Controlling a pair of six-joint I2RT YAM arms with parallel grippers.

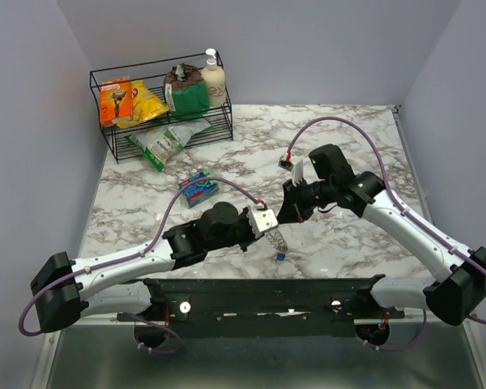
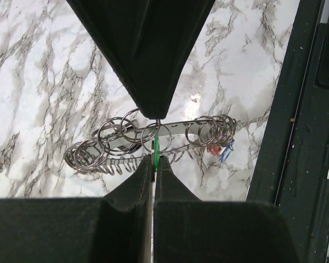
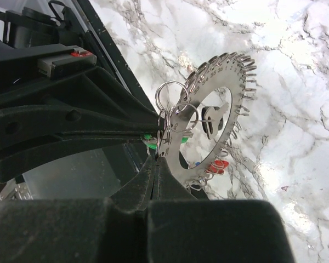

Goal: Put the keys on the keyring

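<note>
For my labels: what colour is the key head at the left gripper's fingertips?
Green key head; best in the left wrist view.

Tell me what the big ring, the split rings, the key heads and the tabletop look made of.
The big ring looks like flat polished steel: silvery, with mirror glints. The split rings look like shiny coiled steel wire. The key heads seem plastic: saturated red and green, no metallic sheen. The tabletop is glossy, white with grey veins: marble or printed laminate, unclear.
</note>
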